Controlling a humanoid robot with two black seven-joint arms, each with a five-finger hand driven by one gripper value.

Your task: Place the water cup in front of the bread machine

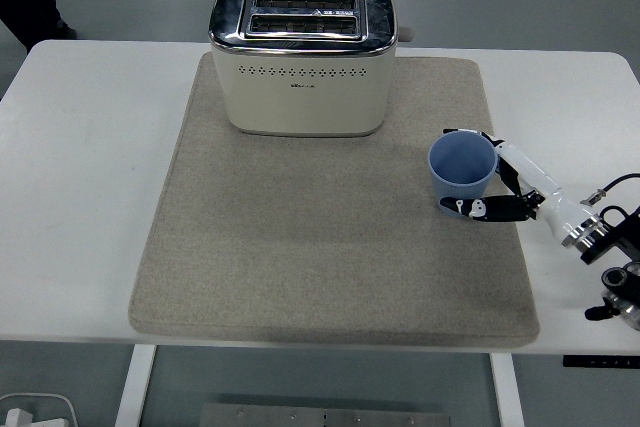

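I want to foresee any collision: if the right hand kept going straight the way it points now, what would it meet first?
The right hand, its fingers around the light-blue plastic cup, points left over the beige felt mat. That way looks free; the cream toaster sits farther back.

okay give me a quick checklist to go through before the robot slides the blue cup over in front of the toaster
1. Hold on cup: ok. The right hand has its fingers wrapped around the blue cup.
2. Cup upright: ok, opening faces up.
3. Cup contents: cannot tell whether any water is inside.
4. Target spot: ok. The mat in front of the toaster is bare.
5. Path from cup to that spot: ok, nothing lies between them.
6. Cup lifted off the mat: cannot tell from this view.
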